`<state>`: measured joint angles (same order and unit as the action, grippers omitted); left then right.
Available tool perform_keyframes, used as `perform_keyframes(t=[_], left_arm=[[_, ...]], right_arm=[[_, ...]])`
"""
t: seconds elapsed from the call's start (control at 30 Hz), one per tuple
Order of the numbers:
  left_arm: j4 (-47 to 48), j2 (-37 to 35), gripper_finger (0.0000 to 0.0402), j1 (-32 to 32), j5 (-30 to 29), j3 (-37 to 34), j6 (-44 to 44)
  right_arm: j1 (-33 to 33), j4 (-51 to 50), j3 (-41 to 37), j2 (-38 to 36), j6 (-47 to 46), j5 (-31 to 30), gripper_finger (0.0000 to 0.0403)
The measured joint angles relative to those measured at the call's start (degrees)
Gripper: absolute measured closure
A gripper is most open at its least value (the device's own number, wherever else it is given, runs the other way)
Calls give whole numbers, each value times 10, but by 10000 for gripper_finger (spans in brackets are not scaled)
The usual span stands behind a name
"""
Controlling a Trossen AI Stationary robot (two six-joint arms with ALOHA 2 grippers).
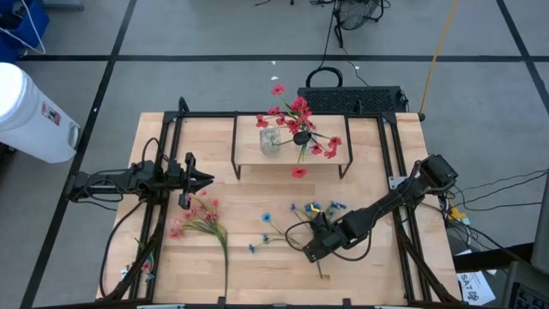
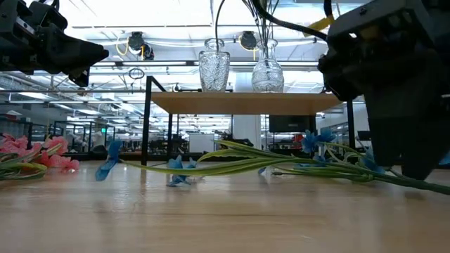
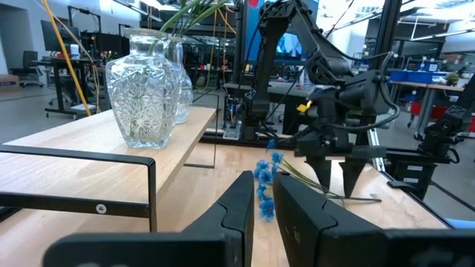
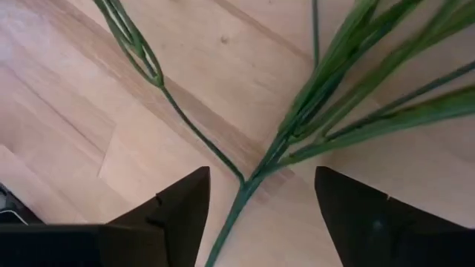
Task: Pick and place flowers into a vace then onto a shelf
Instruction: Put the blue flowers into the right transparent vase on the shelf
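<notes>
The right gripper [image 4: 256, 204] hangs spread over the thin green stem of the blue flowers [image 1: 296, 221], which lie flat on the pale wood table [image 1: 257, 275]. Red flowers [image 1: 300, 120] stand in a cut-glass vase on the narrow wooden shelf [image 1: 249, 148]; pink flowers [image 1: 196, 216] lie beneath the left gripper [image 1: 206, 179], its fingers nearly pressed together.

A: What lies around the table?

B: In the high view a grey floor [image 1: 197, 34] crossed by dark tape lines [image 1: 257, 57]. A white bin [image 1: 30, 107] stands at the left edge, and black cables [image 1: 502, 184] trail along the right side. A yellow cord [image 1: 439, 47] runs down from the upper right.

A: And the room beyond?

B: The low view shows a bright ceiling [image 2: 176, 14] across the top, and dim workstations with monitors [image 2: 77, 130] at middle left. In the left wrist view, blue bins [image 3: 419, 74] sit at the right and a black office chair [image 3: 30, 59] at the far left.
</notes>
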<state>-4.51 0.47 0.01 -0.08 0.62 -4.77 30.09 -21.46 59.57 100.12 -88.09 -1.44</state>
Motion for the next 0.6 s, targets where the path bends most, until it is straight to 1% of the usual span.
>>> perform_keyframes(t=[0.13,0.4,0.6], left_arm=[[0,0,344,0,0,0,0],[0,0,344,0,0,0,0],[0,0,344,0,0,0,0]], right_arm=[[0,51,-10,2,3,-7,176],[0,45,-11,4,22,-36,177],[-1,49,-9,36,33,-40,177]])
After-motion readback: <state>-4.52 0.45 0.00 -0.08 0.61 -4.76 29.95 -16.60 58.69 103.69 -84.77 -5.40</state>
